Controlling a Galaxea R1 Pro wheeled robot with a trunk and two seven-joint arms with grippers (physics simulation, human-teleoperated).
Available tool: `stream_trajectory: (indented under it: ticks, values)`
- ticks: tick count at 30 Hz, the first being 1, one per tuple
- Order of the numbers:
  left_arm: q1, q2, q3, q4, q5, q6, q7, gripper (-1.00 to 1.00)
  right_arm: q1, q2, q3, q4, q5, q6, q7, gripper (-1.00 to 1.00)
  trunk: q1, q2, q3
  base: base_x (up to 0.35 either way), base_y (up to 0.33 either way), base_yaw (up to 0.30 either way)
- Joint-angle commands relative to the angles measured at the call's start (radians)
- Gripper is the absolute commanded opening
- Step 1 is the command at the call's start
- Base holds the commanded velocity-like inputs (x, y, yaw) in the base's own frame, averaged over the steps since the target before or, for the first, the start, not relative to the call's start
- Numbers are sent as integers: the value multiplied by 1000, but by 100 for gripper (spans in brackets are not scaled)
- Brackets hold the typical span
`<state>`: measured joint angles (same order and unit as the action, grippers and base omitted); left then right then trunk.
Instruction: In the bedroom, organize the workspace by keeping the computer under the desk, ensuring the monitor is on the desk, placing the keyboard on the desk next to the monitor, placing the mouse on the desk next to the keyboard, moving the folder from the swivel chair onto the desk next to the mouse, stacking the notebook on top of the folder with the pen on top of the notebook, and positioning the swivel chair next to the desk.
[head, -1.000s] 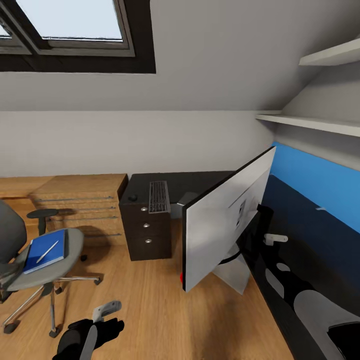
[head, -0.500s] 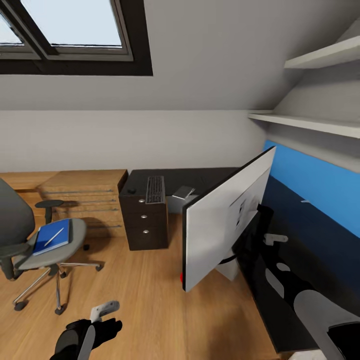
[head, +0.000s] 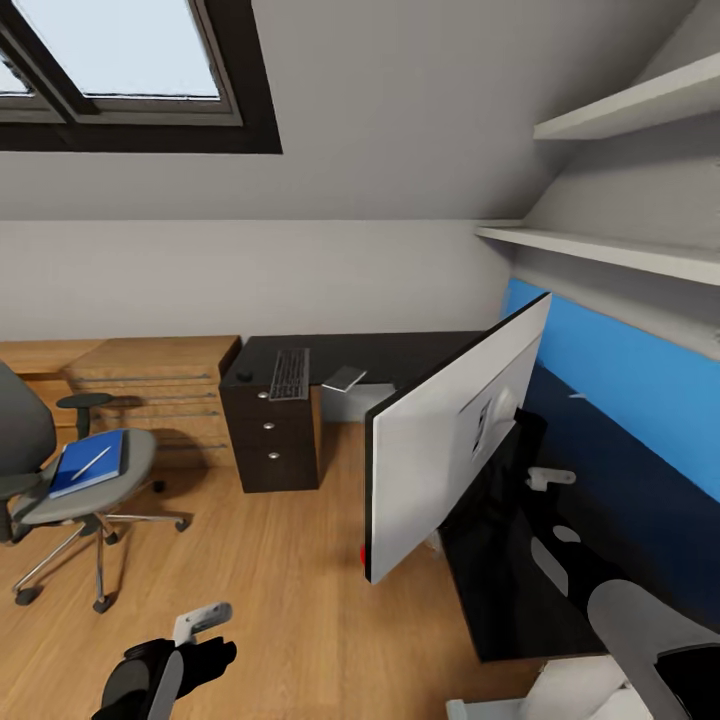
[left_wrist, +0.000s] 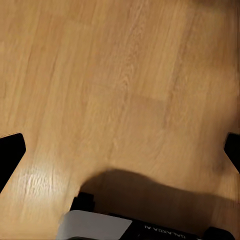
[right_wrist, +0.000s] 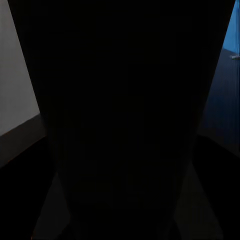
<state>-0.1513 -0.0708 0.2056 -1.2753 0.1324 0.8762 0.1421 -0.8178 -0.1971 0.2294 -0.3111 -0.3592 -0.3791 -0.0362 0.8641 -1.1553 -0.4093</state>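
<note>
A: Camera's pulled back and swung since a second ago, so the room behind slid; the monitor has moved along with me.
B: Head view?
A: Monitor (head: 455, 430) close at right, tilted, over the desk (head: 400, 350), red dot at its lower corner. Keyboard (head: 290, 373), mouse (head: 244, 376) and notebook (head: 344, 378) on the far desk end, above the drawer unit (head: 270, 435). Swivel chair (head: 75, 480) far left, folder (head: 88, 463) on its seat, pen (head: 91, 462) on the folder.
B: Grippers?
A: Left gripper (head: 200, 640) low over the floor (head: 290, 580).
B: Left wrist view?
A: Fingers (left_wrist: 11, 152) spread wide, nothing between, bare floor beyond.
B: Right wrist?
A: Dark panel right against the lens. Can't tell its state.
</note>
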Motion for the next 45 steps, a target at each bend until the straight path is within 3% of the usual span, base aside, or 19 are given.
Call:
stream_trajectory:
  ticks: [1, 11, 21, 26, 30, 32, 33, 39, 41, 42, 45]
  values:
    - [-1, -1, 3, -1, 11, 4, 8, 100, -2, -1, 5, -2, -3, -3, -4, -100, 0, -1, -1, -5, -338, 0]
    - [-1, 25, 6, -1, 13, 4, 8, 100, -1, -1, 5, -2, -3, -3, -4, -100, 0, -1, -1, -1, -340, 0]
    - [-1, 30, 63, -5, 13, 3, 7, 100, -2, -1, 6, 1, -2, -3, -4, -100, 0, -1, -1, 0, -340, 0]
    - [0, 52, 72, -8, 14, 0, 7, 100, -2, 0, 7, 1, -2, -3, -4, -100, 0, -1, -1, 0, -340, 0]
    - [-1, 66, 127, -13, 16, -13, 7, 100, -2, 0, 6, 2, -2, -2, -5, -100, 0, -1, -1, 0, -342, 0]
    - [-1, 68, 197, -40, 17, -17, 7, 100, -1, 1, 6, 2, -2, 1, -6, -100, 0, -1, -1, 0, -343, 0]
    - [-1, 70, 271, -65, 18, -18, 7, 100, -1, 1, 5, 2, -3, 3, -8, -100, 0, -1, -1, 0, -143, 0]
    - [-1, 72, 325, -91, 20, -19, 7, 100, -1, 1, 4, 3, -3, 5, -10, -100, 0, -1, -1, 3, -43, 0]
    - [-1, 72, 333, -95, 33, -19, 3, 100, -2, 2, 4, 4, -3, 6, -18, -100, 0, -1, -1, 143, -44, 0]
    - [-1, 75, 359, -98, 54, -19, 2, 100, -1, 2, 4, 4, -3, 6, -39, -100, 0, -1, -1, 121, -36, 0]
    - [-1, 80, 395, -112, 65, -19, 2, 100, -2, 2, 3, 4, -3, 6, -55, -100, 0, -1, -1, 55, -16, 0]
